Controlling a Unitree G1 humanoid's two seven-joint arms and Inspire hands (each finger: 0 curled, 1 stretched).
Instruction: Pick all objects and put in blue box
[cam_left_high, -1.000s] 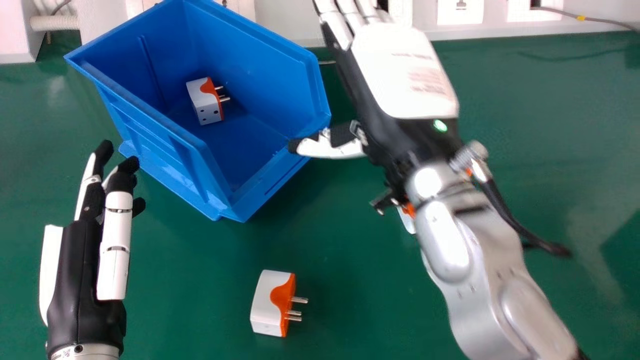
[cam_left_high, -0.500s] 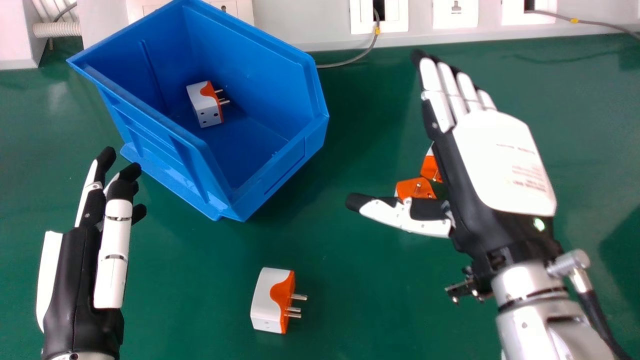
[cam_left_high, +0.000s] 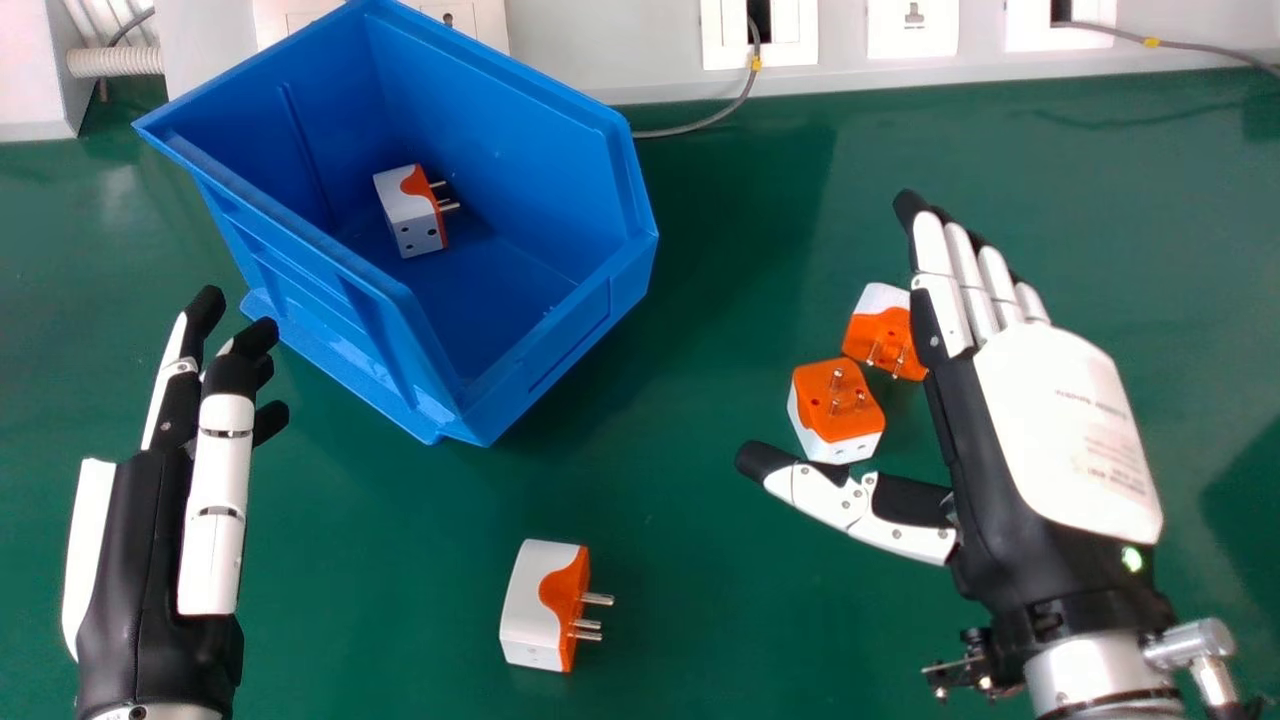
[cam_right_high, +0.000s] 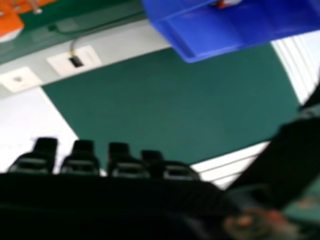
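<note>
At the left, the left hand (cam_left_high: 165, 530) is open over the worktop (cam_left_high: 680, 540), its forearm cut off by the head view's bottom edge. Next, near the worktop's far edge, stands the blue box (cam_left_high: 510, 150), its top corner just cropped; a white and orange plug (cam_left_high: 408, 212) lies inside. A second plug (cam_left_high: 535, 600) lies on the worktop, nearer than the box, pins pointing right. Farther right are two more: a near plug (cam_left_high: 838, 405), pins up, just beyond the right thumb, and a far plug (cam_left_high: 880, 325), partly hidden by the right fingers. Rightmost, the right hand (cam_left_high: 1070, 430) is released, fingers straight, thumb spread; print on its white back is too small to read.
</note>
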